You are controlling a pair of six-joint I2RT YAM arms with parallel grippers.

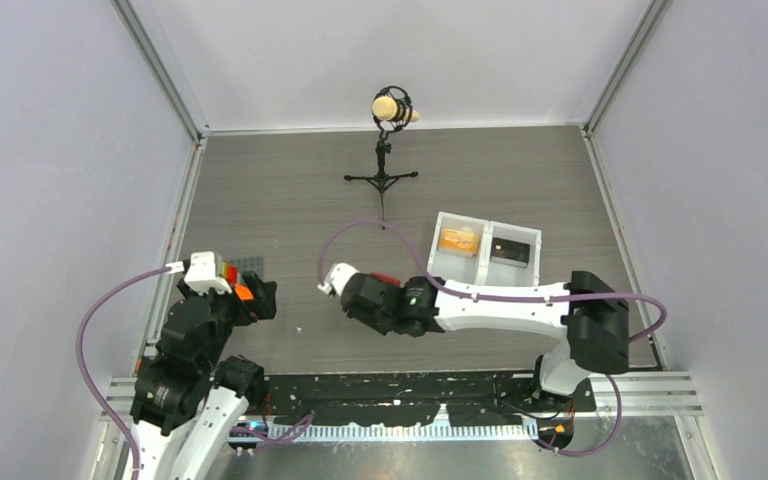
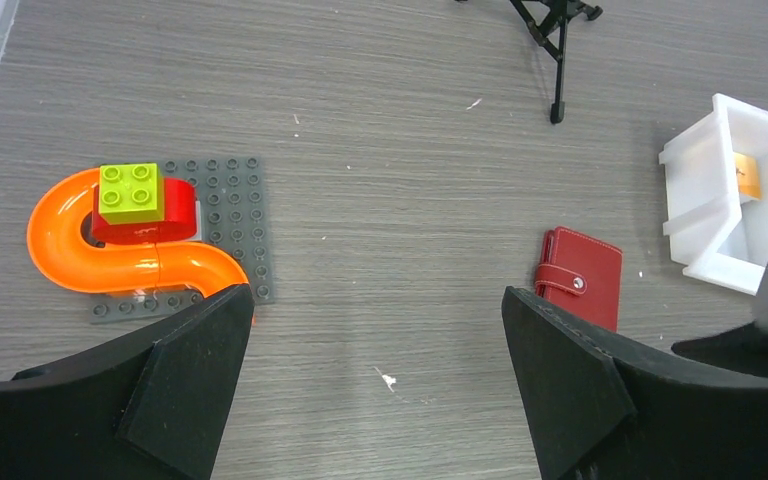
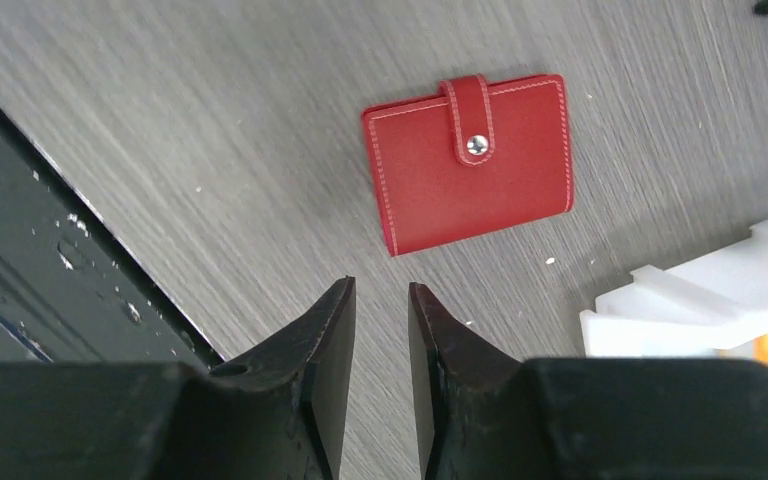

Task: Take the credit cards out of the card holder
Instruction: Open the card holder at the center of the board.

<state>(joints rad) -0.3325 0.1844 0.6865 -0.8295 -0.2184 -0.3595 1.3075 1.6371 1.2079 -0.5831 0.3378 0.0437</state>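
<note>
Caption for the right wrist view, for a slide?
Right gripper, slightly parted and empty, near the closed, snapped-shut red card holder on the grey table; white tray at right.

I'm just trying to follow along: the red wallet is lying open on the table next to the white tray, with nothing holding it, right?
Not quite. The red wallet is closed, its strap snapped shut, as the right wrist view shows. The rest holds: it lies on the table next to the white tray, with nothing holding it.
</note>
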